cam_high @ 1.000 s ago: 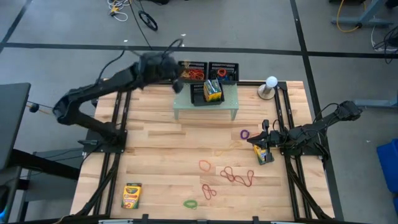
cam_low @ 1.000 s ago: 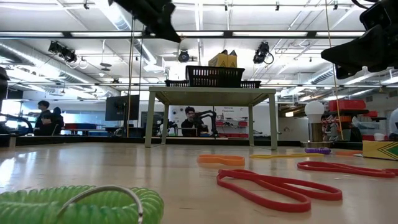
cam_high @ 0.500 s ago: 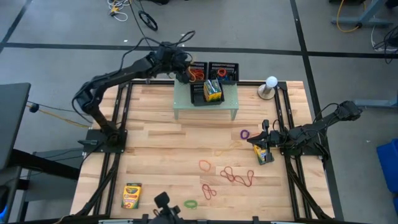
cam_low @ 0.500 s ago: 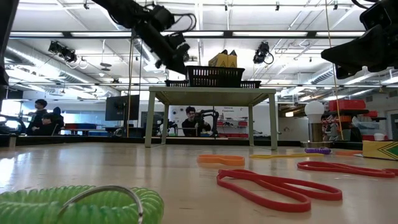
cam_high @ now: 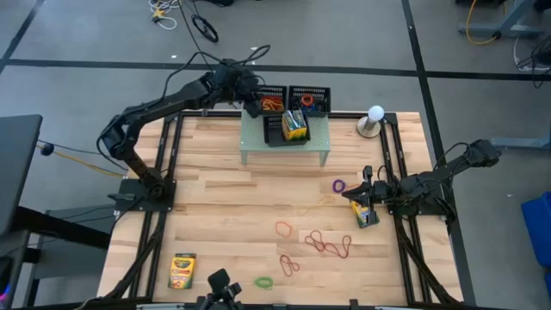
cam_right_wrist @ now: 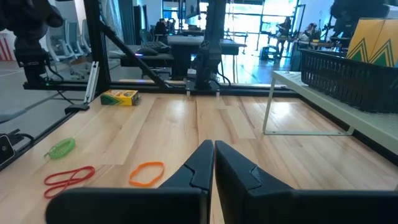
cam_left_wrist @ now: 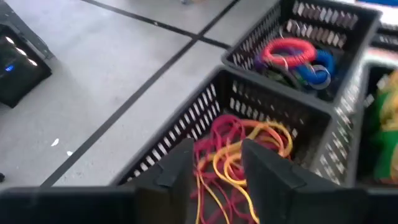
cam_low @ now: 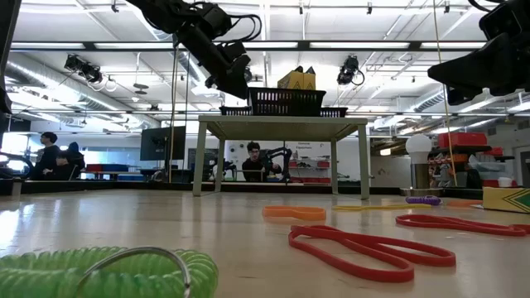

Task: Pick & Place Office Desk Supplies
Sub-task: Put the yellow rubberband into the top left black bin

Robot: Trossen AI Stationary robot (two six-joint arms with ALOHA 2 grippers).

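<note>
- My left gripper [cam_left_wrist: 214, 168] hangs over the back-left mesh tray [cam_left_wrist: 186, 134], fingers parted with a narrow gap, nothing between them.
- Red and yellow rubber bands [cam_left_wrist: 239, 146] lie inside that tray, right below me.
- To finish well, I should lift straight up so no loop snags.
- Left arm stretches far across to the back edge.
- My right gripper [cam_right_wrist: 213, 163] waits raised by the table's right side, fingers pressed together, a crayon box [cam_high: 365, 213] just beside it.
- Loose bands [cam_high: 329, 245] lie on the wood.
</note>
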